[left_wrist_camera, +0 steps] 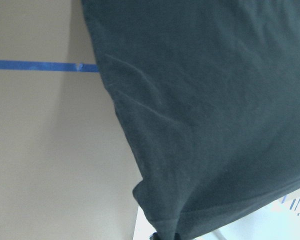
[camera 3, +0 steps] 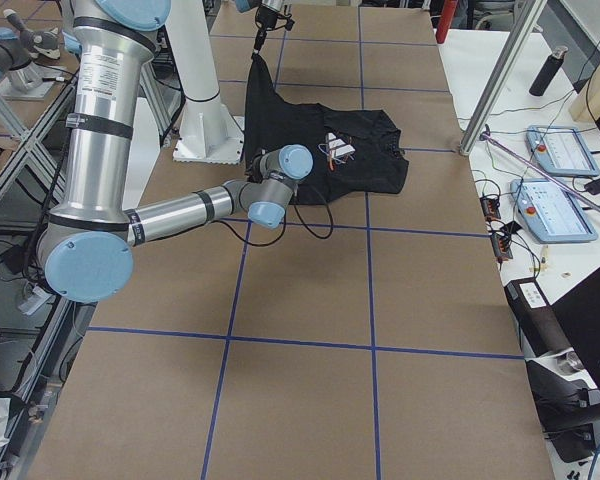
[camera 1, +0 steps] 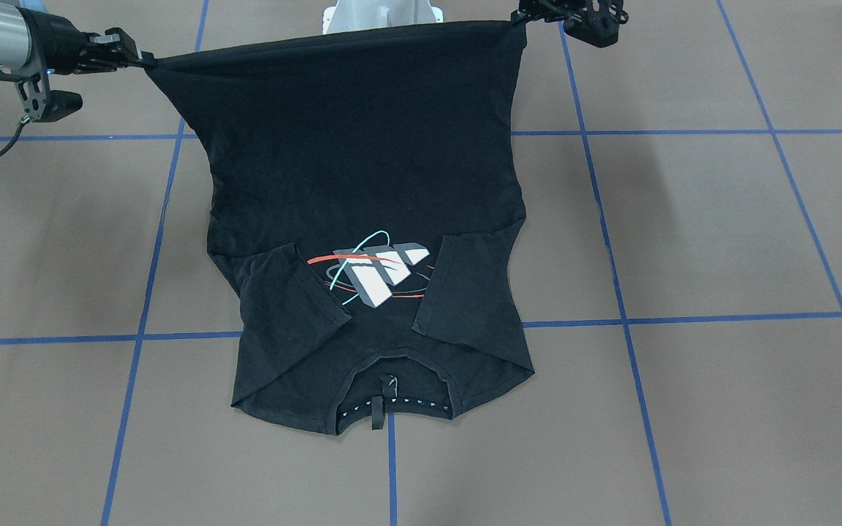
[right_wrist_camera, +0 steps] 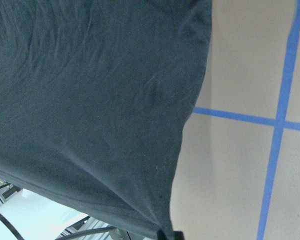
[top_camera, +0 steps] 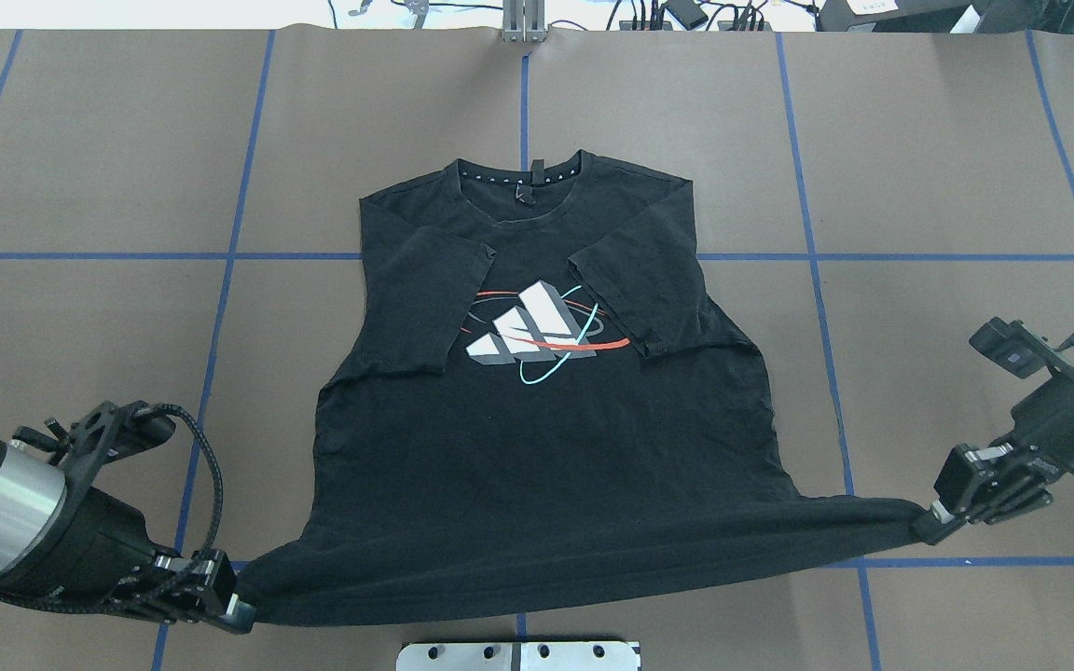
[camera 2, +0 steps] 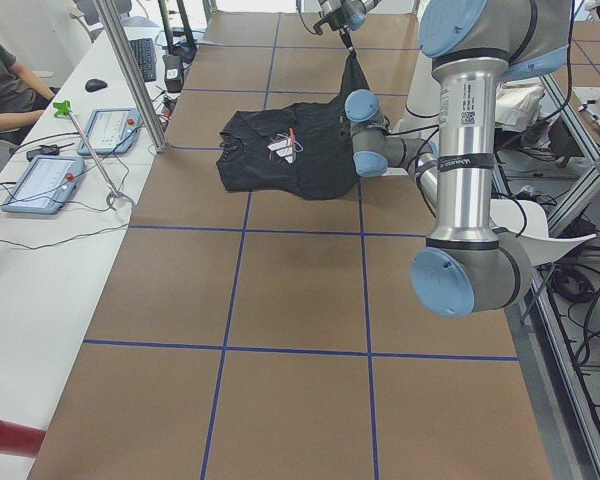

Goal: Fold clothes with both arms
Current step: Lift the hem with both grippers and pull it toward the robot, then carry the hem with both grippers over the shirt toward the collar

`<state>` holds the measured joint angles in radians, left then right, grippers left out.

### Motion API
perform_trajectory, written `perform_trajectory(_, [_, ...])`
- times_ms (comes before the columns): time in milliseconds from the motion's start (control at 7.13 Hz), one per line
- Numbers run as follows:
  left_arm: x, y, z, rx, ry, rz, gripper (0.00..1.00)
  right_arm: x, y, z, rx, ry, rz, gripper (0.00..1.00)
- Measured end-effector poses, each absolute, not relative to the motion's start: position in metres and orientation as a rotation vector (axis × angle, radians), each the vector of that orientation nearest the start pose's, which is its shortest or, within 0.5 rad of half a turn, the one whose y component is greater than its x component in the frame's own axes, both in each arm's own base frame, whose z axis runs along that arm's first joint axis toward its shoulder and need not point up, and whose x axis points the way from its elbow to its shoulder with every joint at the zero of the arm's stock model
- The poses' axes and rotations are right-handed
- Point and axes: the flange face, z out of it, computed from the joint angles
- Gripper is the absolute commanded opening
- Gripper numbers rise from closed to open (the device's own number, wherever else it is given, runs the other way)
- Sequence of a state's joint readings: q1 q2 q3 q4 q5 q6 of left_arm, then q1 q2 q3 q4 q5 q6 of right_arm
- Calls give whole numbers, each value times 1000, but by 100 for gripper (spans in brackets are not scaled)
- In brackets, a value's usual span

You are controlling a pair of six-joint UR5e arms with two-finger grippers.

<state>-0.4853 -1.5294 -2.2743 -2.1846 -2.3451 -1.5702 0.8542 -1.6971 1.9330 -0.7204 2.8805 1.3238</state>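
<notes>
the left gripper point(top_camera: 225, 604) and the right gripper point(top_camera: 930, 527) are each clamped tight on a bottom corner of the t-shirt point(top_camera: 537, 466), stretching its hem point(top_camera: 593, 559) taut above the table point(top_camera: 947, 326) while the collar point(top_camera: 523, 182) end lies flat, logo point(top_camera: 537, 331) up. both sleeves point(top_camera: 425, 298) are already folded in beside the logo, so what seems left is carrying the hem over toward the collar to halve the body.

Bright, even light from above; soft shadows beside the T-shirt point(camera 1: 362, 146) on the table point(camera 1: 684, 219); wrist views seem slightly blurred.
</notes>
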Motion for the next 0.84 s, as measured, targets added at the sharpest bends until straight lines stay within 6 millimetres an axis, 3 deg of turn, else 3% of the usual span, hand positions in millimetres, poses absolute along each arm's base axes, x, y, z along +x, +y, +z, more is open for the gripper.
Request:
perform_trajectory(421, [287, -295, 264, -246, 1355, -28, 0, -225, -386, 399, -398, -1406, -156, 0])
perform_trajectory(841, [300, -356, 268, -190, 1352, -112, 0, -204, -450, 385, -303, -1432, -78, 0])
